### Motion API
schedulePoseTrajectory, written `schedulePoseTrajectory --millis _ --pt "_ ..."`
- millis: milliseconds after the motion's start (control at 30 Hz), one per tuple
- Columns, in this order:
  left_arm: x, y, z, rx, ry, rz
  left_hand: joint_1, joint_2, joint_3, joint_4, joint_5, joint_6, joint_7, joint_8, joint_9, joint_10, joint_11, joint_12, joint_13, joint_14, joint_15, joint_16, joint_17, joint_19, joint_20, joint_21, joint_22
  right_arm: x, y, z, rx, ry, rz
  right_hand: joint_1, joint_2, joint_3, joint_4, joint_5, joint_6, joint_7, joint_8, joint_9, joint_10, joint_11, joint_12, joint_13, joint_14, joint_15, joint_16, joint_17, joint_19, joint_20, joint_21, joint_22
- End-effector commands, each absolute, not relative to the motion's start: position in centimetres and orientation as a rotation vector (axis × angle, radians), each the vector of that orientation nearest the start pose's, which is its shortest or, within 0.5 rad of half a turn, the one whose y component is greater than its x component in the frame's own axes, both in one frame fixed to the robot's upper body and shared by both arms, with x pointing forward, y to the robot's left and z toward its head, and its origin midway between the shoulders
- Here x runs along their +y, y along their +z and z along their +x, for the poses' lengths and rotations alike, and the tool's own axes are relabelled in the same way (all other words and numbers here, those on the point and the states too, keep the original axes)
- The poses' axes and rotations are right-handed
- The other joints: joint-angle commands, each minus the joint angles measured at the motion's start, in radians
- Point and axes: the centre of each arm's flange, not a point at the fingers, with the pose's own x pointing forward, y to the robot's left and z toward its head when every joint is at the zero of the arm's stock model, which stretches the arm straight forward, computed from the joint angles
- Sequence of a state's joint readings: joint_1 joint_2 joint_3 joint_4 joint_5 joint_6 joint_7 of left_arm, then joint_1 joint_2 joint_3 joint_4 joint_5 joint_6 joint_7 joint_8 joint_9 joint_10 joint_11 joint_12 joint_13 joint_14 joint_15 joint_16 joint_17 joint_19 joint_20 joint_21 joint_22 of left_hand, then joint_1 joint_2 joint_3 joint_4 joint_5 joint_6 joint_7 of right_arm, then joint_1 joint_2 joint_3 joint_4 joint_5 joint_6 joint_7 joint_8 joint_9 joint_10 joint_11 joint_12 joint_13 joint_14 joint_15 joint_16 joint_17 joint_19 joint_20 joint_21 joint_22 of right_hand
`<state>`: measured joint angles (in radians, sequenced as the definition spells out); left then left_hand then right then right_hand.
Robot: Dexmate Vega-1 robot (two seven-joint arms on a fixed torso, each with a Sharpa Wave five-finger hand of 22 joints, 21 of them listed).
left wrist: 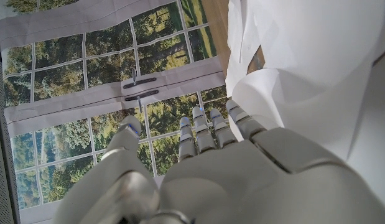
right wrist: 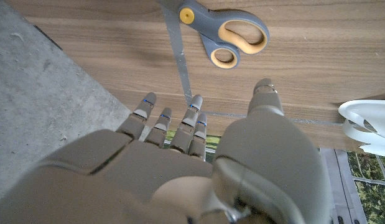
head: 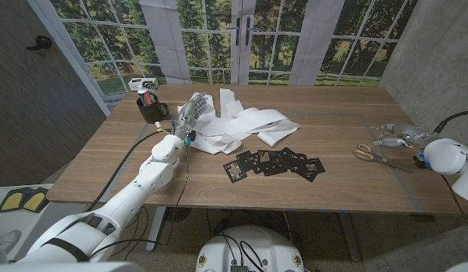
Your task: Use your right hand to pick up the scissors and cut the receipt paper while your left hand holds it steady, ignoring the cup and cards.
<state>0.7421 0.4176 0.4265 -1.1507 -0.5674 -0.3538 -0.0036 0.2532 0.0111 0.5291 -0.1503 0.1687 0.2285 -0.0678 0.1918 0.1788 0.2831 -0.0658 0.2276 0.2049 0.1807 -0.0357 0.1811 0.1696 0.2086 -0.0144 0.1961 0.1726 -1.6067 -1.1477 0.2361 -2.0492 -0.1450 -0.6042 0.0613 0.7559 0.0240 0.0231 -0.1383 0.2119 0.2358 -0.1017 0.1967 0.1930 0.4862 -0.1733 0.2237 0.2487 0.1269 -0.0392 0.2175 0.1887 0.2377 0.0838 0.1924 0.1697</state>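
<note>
The white receipt paper [head: 245,123] lies crumpled across the table's far middle. My left hand [head: 190,112] is at its left end. In the left wrist view the hand [left wrist: 204,174] has its fingers stretched out beside a fold of paper [left wrist: 304,68], with nothing gripped. The scissors [head: 372,156], with grey and orange handles, lie on the right side of the table. My right hand [head: 398,136] is just beyond them. In the right wrist view that hand [right wrist: 198,162] holds nothing, its fingers apart and a short way from the scissor handles [right wrist: 232,34].
A black cup [head: 149,109] stands left of the paper, close to my left hand. Several black cards [head: 275,162] lie spread in front of the paper. Tape lines [head: 404,170] mark the table near the scissors. A white box [head: 142,83] sits behind the cup.
</note>
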Motion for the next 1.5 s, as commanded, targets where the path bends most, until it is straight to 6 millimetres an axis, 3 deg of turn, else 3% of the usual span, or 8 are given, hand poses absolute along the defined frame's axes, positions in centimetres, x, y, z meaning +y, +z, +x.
schedulePoseTrajectory --millis 33,500,733,1367,1500 --pt "26.0 -2.1 67.8 -0.613 -0.193 -0.012 0.011 0.003 -0.007 0.0 0.006 0.005 0.003 -0.002 0.003 0.005 -0.002 -0.001 0.002 0.009 -0.054 0.0 0.002 -0.003 0.003 -0.001 0.003 -47.0 -3.8 48.5 0.034 -0.282 -1.273 0.013 0.004 0.003 -0.001 0.006 0.006 0.007 0.008 0.002 0.006 0.009 0.002 0.003 0.011 -0.106 0.001 0.002 0.01 -0.004 0.004 0.003" --pt "26.2 -2.4 67.7 -0.611 -0.186 -0.014 0.011 0.005 -0.007 0.0 0.006 0.006 0.003 -0.002 0.003 0.005 -0.002 -0.001 0.002 0.009 -0.055 0.0 0.002 -0.003 0.003 -0.001 0.003 -47.4 -4.2 48.5 0.054 -0.273 -1.263 0.019 0.008 0.005 0.001 0.005 -0.002 0.001 0.006 0.002 0.004 -0.009 -0.001 0.006 0.007 -0.115 0.0 0.002 0.001 -0.006 -0.001 0.003" --pt "26.2 -2.5 67.7 -0.611 -0.187 -0.016 0.011 0.005 -0.007 0.0 0.006 0.005 0.002 -0.003 0.003 0.006 -0.002 -0.001 0.002 0.009 -0.056 0.0 0.002 -0.004 0.003 -0.001 0.003 -47.1 -4.7 48.4 0.037 -0.284 -1.285 0.024 0.012 0.007 0.001 0.003 -0.002 0.002 0.007 0.002 0.009 0.011 0.001 0.009 0.015 -0.112 0.003 0.003 0.002 -0.005 0.0 0.003" --pt "26.1 -2.6 67.8 -0.598 -0.179 -0.021 0.012 0.009 -0.007 0.001 0.007 0.006 0.005 -0.003 0.003 0.007 -0.001 -0.001 0.002 0.007 -0.055 -0.001 0.002 -0.004 0.005 -0.002 0.003 -46.8 -5.0 48.4 0.06 -0.285 -1.332 0.038 0.018 0.013 -0.001 0.0 0.007 0.002 0.011 0.002 0.028 0.004 0.006 0.014 0.026 -0.124 0.007 0.004 0.007 -0.008 0.001 0.003" --pt "26.1 -2.6 67.8 -0.597 -0.178 -0.021 0.013 0.012 -0.006 0.002 0.007 0.005 0.005 -0.003 0.003 0.009 0.001 -0.001 0.002 0.008 -0.055 -0.001 0.002 -0.005 0.005 -0.002 0.003 -46.8 -5.1 48.4 0.058 -0.282 -1.314 0.051 0.024 0.019 -0.004 -0.001 0.025 0.014 0.018 0.002 0.051 -0.001 0.014 0.017 0.031 -0.122 0.008 0.003 0.01 -0.011 0.002 0.003"
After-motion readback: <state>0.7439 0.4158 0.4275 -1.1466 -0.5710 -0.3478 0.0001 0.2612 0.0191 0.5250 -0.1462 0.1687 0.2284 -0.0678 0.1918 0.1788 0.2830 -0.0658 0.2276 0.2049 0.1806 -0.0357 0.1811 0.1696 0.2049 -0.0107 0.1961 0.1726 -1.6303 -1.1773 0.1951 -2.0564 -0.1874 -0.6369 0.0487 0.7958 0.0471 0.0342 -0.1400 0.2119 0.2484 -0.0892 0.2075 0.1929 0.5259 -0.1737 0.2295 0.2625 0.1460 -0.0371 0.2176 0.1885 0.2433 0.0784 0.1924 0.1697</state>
